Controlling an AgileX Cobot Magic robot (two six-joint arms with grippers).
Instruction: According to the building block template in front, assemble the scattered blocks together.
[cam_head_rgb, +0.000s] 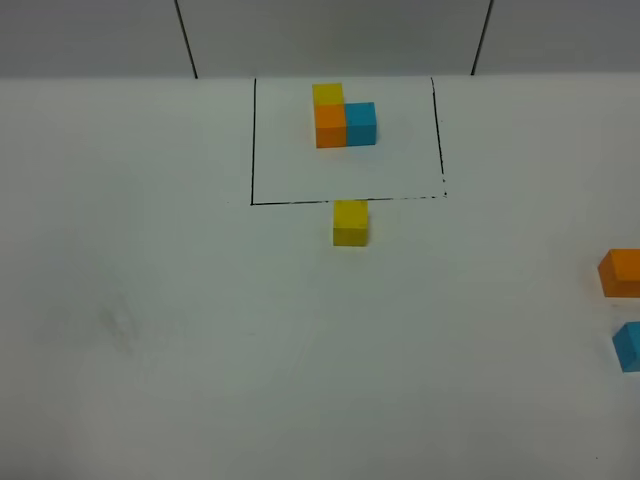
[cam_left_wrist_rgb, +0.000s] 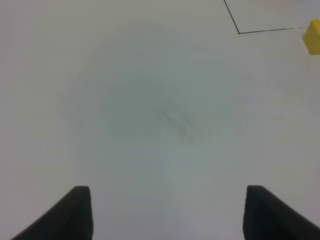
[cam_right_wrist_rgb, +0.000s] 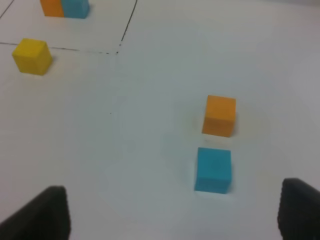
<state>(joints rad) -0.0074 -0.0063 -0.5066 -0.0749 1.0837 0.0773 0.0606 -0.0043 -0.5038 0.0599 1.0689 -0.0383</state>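
Observation:
The template (cam_head_rgb: 343, 116) is an L of yellow, orange and blue cubes inside a black-line rectangle at the back; part of it shows in the right wrist view (cam_right_wrist_rgb: 65, 8). The loose yellow cube (cam_head_rgb: 350, 222) sits just in front of the frame's front line, also seen in the left wrist view (cam_left_wrist_rgb: 312, 36) and the right wrist view (cam_right_wrist_rgb: 32, 56). The loose orange cube (cam_head_rgb: 621, 272) (cam_right_wrist_rgb: 219, 115) and loose blue cube (cam_head_rgb: 628, 346) (cam_right_wrist_rgb: 213, 169) lie on the table's right side. My left gripper (cam_left_wrist_rgb: 167, 212) is open over bare table. My right gripper (cam_right_wrist_rgb: 172, 212) is open, short of the blue cube.
The white table (cam_head_rgb: 180, 330) runs to a grey back wall with two dark vertical seams. The frame's front-left corner (cam_left_wrist_rgb: 239, 33) shows in the left wrist view. A faint scuff (cam_left_wrist_rgb: 177, 122) marks the table surface.

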